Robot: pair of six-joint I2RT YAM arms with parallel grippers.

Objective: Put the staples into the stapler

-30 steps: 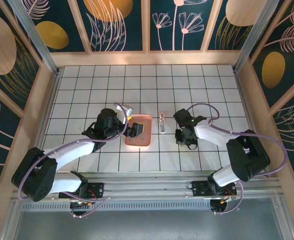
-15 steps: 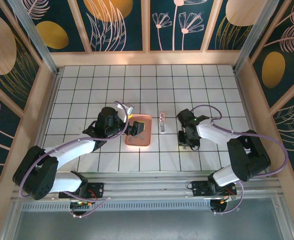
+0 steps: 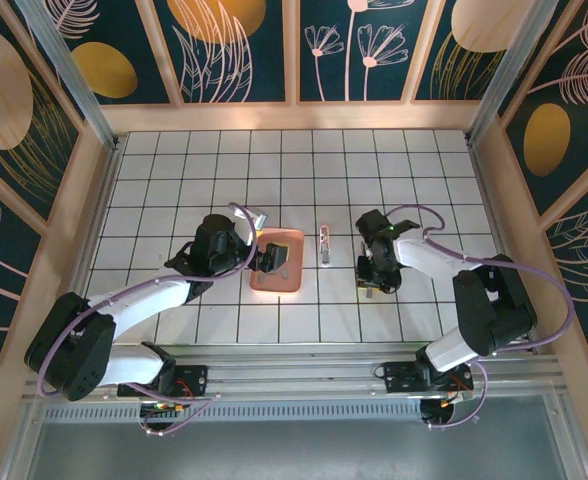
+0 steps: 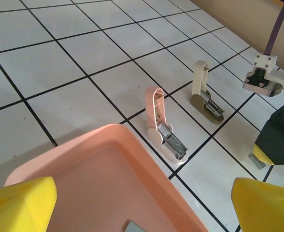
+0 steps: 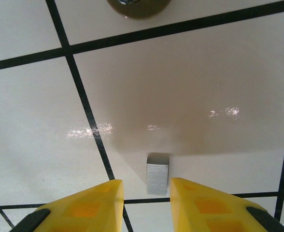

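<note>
step: the pick-up, I reckon; the right hand (image 5: 146,191) is down low on the counter (image 5: 205,96) going for one staple strip (image 5: 158,174); nothing is being fed into a stapler yet

right hand: fingers only a narrow way apart; the strip lies on the tile at the mouth of the gap, right by the tips; the gap looks a bit wider than the strip, so I'd call it not gripped; can't tell if one finger is just touching it

left hand (image 4: 142,205): spread wide, holding nothing; it hangs over the pink tray (image 4: 108,169), both yellow pads way out at the edges of its own wrist view

staple strip: tiny short grey bar, dull brushed metal, squarish from this angle; flat on a white tile just beside a black grout line; there's a grey scrap in the tray too, probably another strip, but it's cut off at the frame edge

staplers: pink stapler (image 4: 163,130) and olive stapler (image 4: 205,99) both sit on the counter with their tops flipped up and the metal channels showing; pink one just beyond the tray, olive one further over, near the right arm; can't see if either channel has anything in it

next move: close on the strip without skidding it along the tile; it's thin and flat so the tips need to get right down to the surface; then lift, carry it to an open channel and line it up lengthwise
</note>
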